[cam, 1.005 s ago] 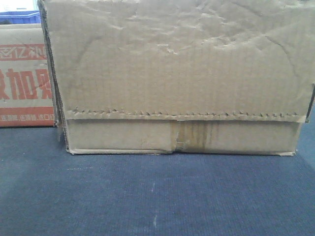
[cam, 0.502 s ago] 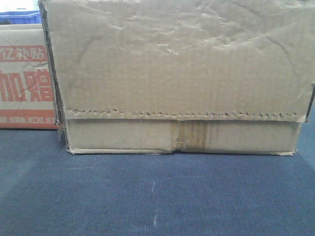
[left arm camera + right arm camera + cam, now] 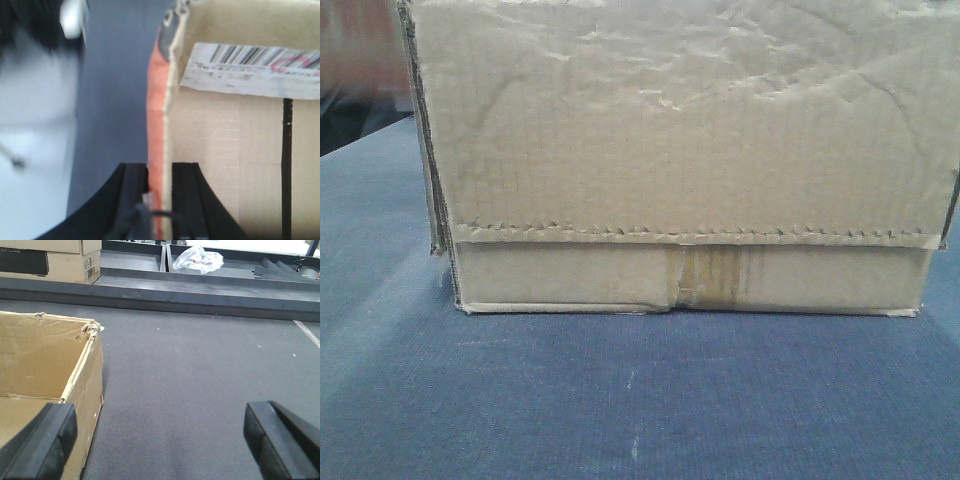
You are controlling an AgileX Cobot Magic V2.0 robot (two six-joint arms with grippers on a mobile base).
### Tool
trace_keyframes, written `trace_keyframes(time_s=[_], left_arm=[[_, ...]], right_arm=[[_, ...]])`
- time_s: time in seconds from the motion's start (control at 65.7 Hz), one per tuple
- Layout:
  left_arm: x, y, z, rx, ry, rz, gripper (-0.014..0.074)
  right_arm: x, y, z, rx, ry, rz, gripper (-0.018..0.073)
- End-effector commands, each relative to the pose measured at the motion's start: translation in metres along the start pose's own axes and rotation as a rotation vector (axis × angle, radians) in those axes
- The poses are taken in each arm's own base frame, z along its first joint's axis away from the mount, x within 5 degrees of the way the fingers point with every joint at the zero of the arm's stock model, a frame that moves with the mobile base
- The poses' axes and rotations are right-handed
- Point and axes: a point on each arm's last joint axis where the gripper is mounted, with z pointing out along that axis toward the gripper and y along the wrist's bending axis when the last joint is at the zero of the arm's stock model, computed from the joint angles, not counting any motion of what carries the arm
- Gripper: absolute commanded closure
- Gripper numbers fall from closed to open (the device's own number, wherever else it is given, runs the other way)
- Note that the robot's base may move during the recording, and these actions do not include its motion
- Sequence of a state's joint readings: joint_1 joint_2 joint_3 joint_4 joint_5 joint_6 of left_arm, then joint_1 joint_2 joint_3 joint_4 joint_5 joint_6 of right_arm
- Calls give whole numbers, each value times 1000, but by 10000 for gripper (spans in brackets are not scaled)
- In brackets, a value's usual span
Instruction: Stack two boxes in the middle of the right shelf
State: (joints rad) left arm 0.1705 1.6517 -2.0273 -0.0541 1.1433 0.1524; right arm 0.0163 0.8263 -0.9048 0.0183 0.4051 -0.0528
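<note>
The large brown box (image 3: 680,150), wrinkled and with stained centre tape, fills the front view and stands on the blue-grey table (image 3: 620,400). In the right wrist view its open top (image 3: 40,365) is at the left. My right gripper (image 3: 157,440) is open over bare table just right of that box, its left finger (image 3: 40,440) by the box's wall. My left gripper (image 3: 160,200) is shut on the upright wall of the pale box (image 3: 225,150), which has an orange-red outer face and a barcode label (image 3: 250,67) inside. The shelf is out of view.
Far behind the table run dark ledges (image 3: 200,295). Stacked cartons (image 3: 50,260) sit at the back left and a crumpled plastic bag (image 3: 200,259) at the back centre. A blurred white shape (image 3: 35,125) is left of the held box.
The pale red-printed box stood left of the brown box in the front view, slid a little left, and is now lifted, a blur at the top left of that view. The brown box has not moved.
</note>
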Motion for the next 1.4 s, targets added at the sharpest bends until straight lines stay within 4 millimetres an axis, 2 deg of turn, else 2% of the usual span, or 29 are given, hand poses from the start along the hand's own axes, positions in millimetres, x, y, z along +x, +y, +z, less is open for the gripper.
trace_keyframes(time_s=[0.0, 0.122, 0.304, 0.441, 0.502, 0.578, 0.685, 0.807, 0.99, 1.233, 1.309, 1.385], left_arm=[[-13, -9, -42, 54, -126, -50, 708], [-22, -33, -74, 161, -220, -53, 708], [-27, -90, -85, 343, -250, -41, 708], [-26, -143, -70, 465, -217, -10, 708], [-24, -163, -57, 478, -191, 14, 708], [-19, -185, -38, 477, -144, 37, 708], [-12, -206, -11, 458, -78, 45, 708], [-5, -222, 16, 467, -5, 32, 708], [6, -234, 47, 464, 80, 38, 708], [10, -236, 56, 458, 105, 42, 705], [10, -236, 56, 460, 105, 41, 653], [10, -237, 56, 461, 106, 41, 547]], right_arm=[[-3, -1, -1, 7, -20, -10, 0], [-3, -1, -1, 7, -20, -10, 0], [-3, -1, -1, 5, -14, -7, 0], [-3, -1, -1, 5, -14, -7, 0], [-3, -1, -1, 5, -14, -7, 0], [-3, -1, -1, 5, -14, -7, 0], [-3, -1, -1, 5, -14, -7, 0], [-3, -1, -1, 5, -14, -7, 0], [-3, -1, -1, 4, -14, -4, 0], [-3, -1, -1, 4, -14, -4, 0], [-3, -1, -1, 4, -14, -4, 0], [-3, -1, -1, 4, -14, -4, 0]])
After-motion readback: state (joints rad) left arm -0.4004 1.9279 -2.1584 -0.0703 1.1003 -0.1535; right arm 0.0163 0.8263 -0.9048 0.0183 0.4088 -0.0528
